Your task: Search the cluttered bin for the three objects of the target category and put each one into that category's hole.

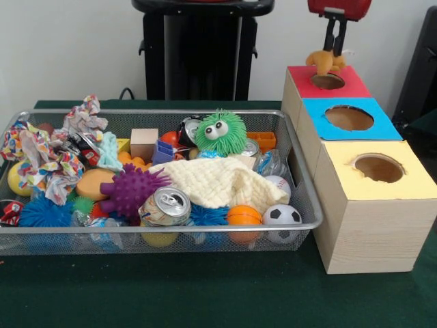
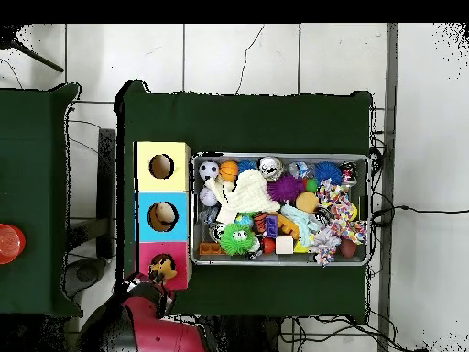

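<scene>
My gripper (image 1: 333, 49) hangs at the top right, shut on a small orange-yellow plush toy (image 1: 326, 63). The toy dangles just above the round hole of the red-topped box (image 1: 341, 71), touching or nearly touching its rim. From overhead the toy (image 2: 163, 269) covers the red box's hole (image 2: 147, 257), with the arm (image 2: 151, 316) beside it. A blue-topped box (image 1: 311, 109) and a yellow-topped box (image 1: 410, 183), each with a hole, stand in the same row. The wire bin (image 1: 205, 228) is full of mixed toys.
In the bin lie a green fuzzy toy with eyes (image 1: 220, 132), a purple spiky ball (image 1: 130, 189), a drink can (image 1: 166, 206), a cream cloth (image 1: 225, 183), a soccer ball (image 1: 282, 215), an orange ball (image 1: 244, 216) and patterned rags (image 1: 48, 164). A red round object (image 2: 9, 243) sits on the neighbouring table.
</scene>
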You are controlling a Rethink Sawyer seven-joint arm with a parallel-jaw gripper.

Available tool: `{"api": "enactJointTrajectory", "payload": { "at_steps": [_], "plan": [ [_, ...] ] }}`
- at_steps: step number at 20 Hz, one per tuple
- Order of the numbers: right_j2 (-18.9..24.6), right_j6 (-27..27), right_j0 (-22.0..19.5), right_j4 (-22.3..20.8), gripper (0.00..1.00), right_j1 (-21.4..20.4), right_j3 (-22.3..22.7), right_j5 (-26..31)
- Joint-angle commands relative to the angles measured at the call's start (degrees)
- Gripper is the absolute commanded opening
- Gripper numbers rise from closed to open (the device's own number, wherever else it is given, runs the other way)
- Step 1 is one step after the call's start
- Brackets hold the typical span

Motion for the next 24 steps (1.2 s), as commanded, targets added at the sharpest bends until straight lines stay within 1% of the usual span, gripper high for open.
{"api": "enactJointTrajectory", "payload": {
  "at_steps": [1, 7, 11, 15, 19, 21, 24],
  "plan": [
    [9.47, 15.67, -4.67, 3.13, 0.0, 6.86, 1.43, -8.14],
    [10.24, 15.94, -5.06, 3.06, 0.0, 9.24, 0.48, -11.03],
    [9.62, 15.78, -4.28, 3.71, 0.0, 10.75, -0.46, -12.1],
    [7.3, 14.57, -2.25, 5.02, 0.0, 10.36, -1.19, -9.47],
    [4.34, 13.21, 0.31, 5.79, 0.0, 10.89, -2.36, -8.62],
    [3.98, 12.85, 0.42, 6.13, 0.0, 10.59, -2.58, -7.12],
    [3.78, 12.85, 0.59, 6.54, 0.0, 10.6, -2.62, -7.03]
  ]
}}
